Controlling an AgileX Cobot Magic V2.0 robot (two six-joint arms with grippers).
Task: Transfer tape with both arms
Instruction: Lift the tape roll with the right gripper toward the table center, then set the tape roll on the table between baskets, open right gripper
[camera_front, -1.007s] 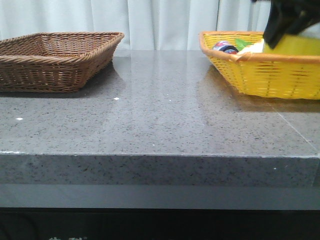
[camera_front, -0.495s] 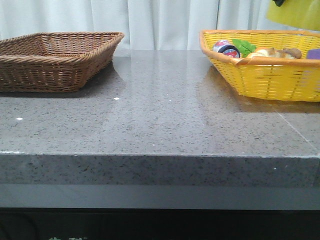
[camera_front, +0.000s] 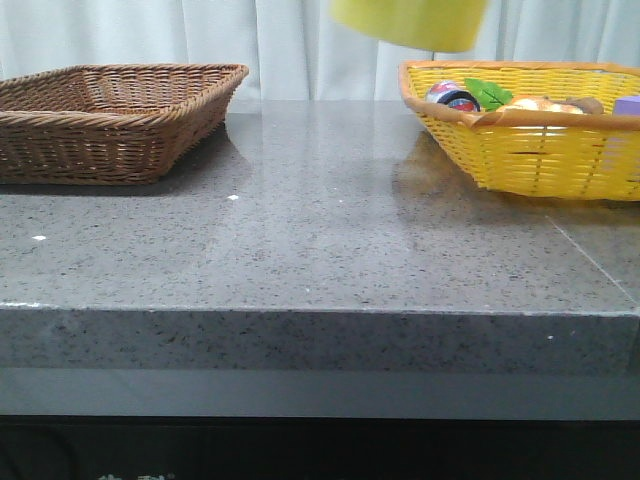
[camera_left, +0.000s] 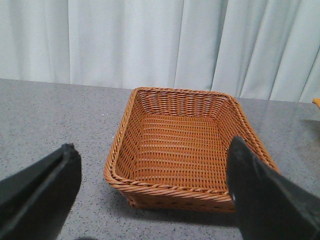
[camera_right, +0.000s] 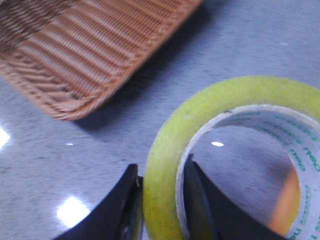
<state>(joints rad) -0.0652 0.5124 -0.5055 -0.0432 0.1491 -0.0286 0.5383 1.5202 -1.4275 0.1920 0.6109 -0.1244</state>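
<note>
— Where the front camera cuts off at its upper edge, what is that yellow shape?

— It is the tape (camera_front: 410, 22), held up in the air above the grey table (camera_front: 320, 250), between the brown wicker basket (camera_front: 110, 120) on the left and the yellow basket (camera_front: 530, 130) on the right. Only its lower part shows there, a smooth yellow band.

— How does the roll look close up?

— From the right wrist camera the tape (camera_right: 200, 130) is a wide ring of translucent yellow-green layers around a white inner core with green printed lettering. The grey table (camera_right: 260, 40) shows through the hole, and the brown wicker basket (camera_right: 85, 50) lies beyond it.

— And the right gripper?

— The right gripper (camera_right: 162, 210) is pinching the wall of the roll: one dark finger (camera_right: 122, 212) presses on the outside and the other sits inside the core.

— What about the other arm?

— The left gripper (camera_left: 155, 200) is spread wide with nothing between its two black fingers (camera_left: 42, 192), and it looks over the brown wicker basket (camera_left: 180, 145), which has nothing in it.

— Anything in the yellow basket?

— A small round tin (camera_front: 452, 96), a green leaf shape (camera_front: 490, 94) and some tan items I cannot identify.
</note>
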